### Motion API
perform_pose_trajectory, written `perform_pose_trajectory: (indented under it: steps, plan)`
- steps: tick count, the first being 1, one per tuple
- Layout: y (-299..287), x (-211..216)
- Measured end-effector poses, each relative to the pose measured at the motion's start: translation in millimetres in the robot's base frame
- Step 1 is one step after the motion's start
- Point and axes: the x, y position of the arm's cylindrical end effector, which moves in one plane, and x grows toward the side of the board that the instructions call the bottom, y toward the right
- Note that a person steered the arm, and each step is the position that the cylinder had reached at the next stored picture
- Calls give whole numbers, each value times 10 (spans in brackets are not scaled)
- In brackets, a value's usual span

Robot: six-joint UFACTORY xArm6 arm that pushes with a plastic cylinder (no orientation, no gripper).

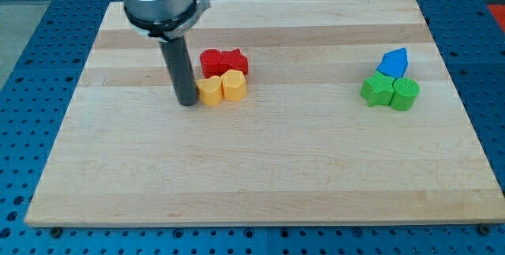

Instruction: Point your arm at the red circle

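Observation:
The red circle [211,61] sits on the wooden board, left of centre near the view's top, touching a red star-like block [233,62] on its right. Two yellow blocks lie just below them: a heart-like one [209,91] on the left and a hexagon-like one [233,86] on the right. My tip [188,103] rests on the board right beside the left yellow block's left edge, below and to the left of the red circle. The rod rises from the tip toward the view's top.
On the view's right stands a cluster: a blue block [393,63] above a green star-like block [378,91] and a green round block [405,95]. The wooden board [260,176] lies on a blue perforated table.

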Motion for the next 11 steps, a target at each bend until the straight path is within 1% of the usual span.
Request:
perform_pose_trajectory:
  steps: [1,2,4,5,6,7,8,10,11]
  plan:
    - [252,0]
    - [341,-2]
    - [258,-2]
    - [32,-2]
    - [-306,-86]
    - [-515,-309]
    - [-564,-568]
    - [-329,-845]
    - [-252,-870]
